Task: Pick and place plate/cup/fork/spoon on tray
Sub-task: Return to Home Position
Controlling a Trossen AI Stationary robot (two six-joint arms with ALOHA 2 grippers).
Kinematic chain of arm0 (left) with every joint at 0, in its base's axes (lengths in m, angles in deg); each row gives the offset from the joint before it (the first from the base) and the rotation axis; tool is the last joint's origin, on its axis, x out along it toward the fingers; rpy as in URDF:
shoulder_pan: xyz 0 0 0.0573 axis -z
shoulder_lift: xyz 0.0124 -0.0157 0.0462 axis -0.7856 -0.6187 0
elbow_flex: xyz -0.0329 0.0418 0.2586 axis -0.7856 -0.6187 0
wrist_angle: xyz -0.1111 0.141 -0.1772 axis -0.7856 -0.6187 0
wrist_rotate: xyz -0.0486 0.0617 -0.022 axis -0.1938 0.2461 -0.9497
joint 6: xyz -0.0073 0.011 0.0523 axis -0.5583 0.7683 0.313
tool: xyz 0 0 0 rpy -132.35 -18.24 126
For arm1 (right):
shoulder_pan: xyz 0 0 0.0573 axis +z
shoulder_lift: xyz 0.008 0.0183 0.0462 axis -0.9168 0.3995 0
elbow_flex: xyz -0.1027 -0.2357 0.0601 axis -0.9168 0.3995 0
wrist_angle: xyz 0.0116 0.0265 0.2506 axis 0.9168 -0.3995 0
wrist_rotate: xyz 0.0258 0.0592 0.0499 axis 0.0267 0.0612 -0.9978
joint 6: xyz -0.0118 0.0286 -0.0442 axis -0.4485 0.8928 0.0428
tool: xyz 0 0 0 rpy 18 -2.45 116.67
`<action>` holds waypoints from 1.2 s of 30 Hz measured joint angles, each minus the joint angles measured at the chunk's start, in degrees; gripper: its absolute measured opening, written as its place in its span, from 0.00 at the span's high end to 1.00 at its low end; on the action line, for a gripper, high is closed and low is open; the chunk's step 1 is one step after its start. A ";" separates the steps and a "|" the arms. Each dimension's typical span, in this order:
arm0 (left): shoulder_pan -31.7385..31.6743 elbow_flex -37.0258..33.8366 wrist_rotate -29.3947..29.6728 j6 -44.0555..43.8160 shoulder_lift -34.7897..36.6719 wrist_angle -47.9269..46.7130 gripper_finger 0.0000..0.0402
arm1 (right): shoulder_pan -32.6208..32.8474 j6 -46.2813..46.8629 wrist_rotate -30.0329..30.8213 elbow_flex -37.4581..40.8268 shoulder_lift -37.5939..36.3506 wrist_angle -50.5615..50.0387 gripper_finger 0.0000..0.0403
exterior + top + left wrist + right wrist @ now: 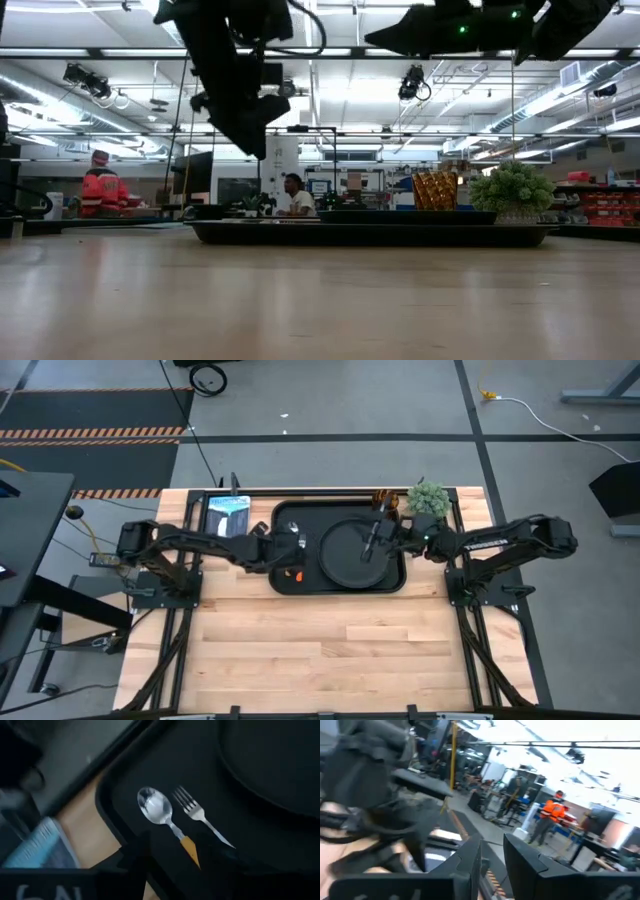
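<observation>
The black tray [285, 515] lies at the table's far middle, with the round black plate [350, 555] on its right half. The spoon [156, 807] and the fork [196, 811] lie side by side on the tray's left part [150, 765]; the spoon's orange handle shows in the high view [293, 575]. My left gripper [177, 857] hovers open above their handles, well above the tray in the low view [245, 120]. My right gripper [372, 543] hovers over the plate, part open and empty [492, 860]. The amber cup [385, 500] stands upright on the tray's far right corner.
A fuzzy green plant ball [428, 498] stands beside the cup at the far right. A blue-white card [228, 515] lies left of the tray. Bare wood [330, 650] fills the table's near half. People show in the room beyond [100, 185].
</observation>
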 joint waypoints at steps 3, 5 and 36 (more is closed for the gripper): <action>2.50 0.00 3.18 5.34 0.54 0.20 0.59 | 1.91 -0.04 2.75 0.00 -2.43 -0.35 0.78; 4.10 0.00 4.36 7.44 0.57 0.22 0.59 | 4.02 0.43 5.46 0.00 -4.21 -1.35 0.78; 24.04 -14.68 -0.44 28.66 31.19 6.59 0.59 | 20.40 23.14 25.74 24.03 -31.94 2.12 0.86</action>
